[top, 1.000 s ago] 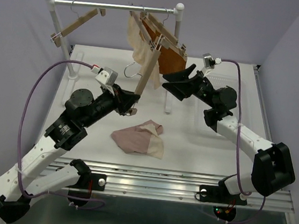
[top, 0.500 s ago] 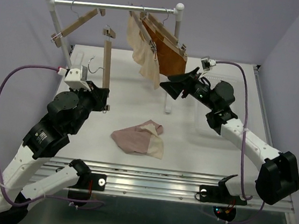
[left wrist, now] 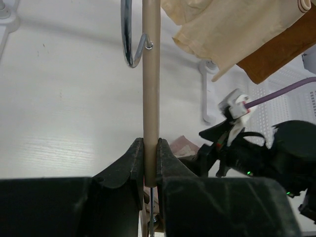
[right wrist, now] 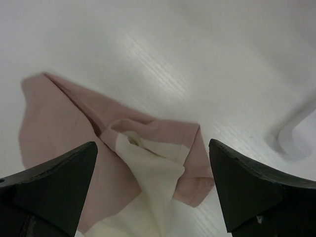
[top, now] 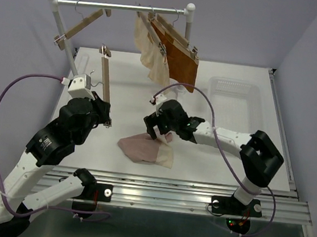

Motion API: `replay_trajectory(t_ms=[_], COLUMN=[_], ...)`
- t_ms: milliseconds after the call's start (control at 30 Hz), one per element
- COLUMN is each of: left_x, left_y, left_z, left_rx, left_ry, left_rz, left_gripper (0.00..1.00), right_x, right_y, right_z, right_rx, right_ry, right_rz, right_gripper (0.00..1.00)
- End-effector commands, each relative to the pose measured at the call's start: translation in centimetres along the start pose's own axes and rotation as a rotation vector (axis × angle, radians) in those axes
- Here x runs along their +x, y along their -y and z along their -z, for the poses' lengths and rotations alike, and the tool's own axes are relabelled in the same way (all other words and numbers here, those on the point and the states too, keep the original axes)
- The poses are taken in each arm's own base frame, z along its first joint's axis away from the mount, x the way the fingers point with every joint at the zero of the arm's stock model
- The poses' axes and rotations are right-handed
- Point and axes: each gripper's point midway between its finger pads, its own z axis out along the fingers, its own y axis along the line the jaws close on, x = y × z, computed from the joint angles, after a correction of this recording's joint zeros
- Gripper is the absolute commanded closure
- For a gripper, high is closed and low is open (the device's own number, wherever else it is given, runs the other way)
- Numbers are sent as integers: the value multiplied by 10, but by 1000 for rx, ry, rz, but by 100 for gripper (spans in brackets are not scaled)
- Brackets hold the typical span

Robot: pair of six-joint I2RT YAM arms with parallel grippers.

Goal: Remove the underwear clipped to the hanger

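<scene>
A pale pink underwear with cream lining lies crumpled on the table. My right gripper hovers open just above its far edge; in the right wrist view the pink underwear lies between and below the spread fingers of that gripper. The cream-beige underwear and the orange-brown underwear hang clipped to wooden hangers on the rack. My left gripper is shut on the lower end of a bare wooden hanger, held upright left of the rack's clothes. In the left wrist view the left gripper pinches that hanger's bar.
The rack's rail spans the back on white posts, and an empty hanger hangs at its left end. A white basket sits at the back right. A rack foot lies right of the right gripper.
The right arm swung down from the rack's orange-brown garment to just above the pink underwear. The left gripper carried the bare hanger leftwards, away from the hanging clothes.
</scene>
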Motion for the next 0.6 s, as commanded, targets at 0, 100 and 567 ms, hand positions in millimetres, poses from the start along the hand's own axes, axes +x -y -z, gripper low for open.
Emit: replay_trajectory(t_ms=[0,100,567], left_x=[-9,-8,-17], left_y=[-1,0,10], left_z=[-4,-7,-16], left_rx=[-34,-42,-14], left_ry=[32,29,71], left_rz=[44,44,24], left_gripper=[100,100,100], right_x=[31,54,-46], right_y=[1,-15,75], right_z=[-9,-15,66], right_rx=[94,56,467], right_ry=[-128,-195,109], right_rz=[150,230,-57], right_gripper=[0,1,99])
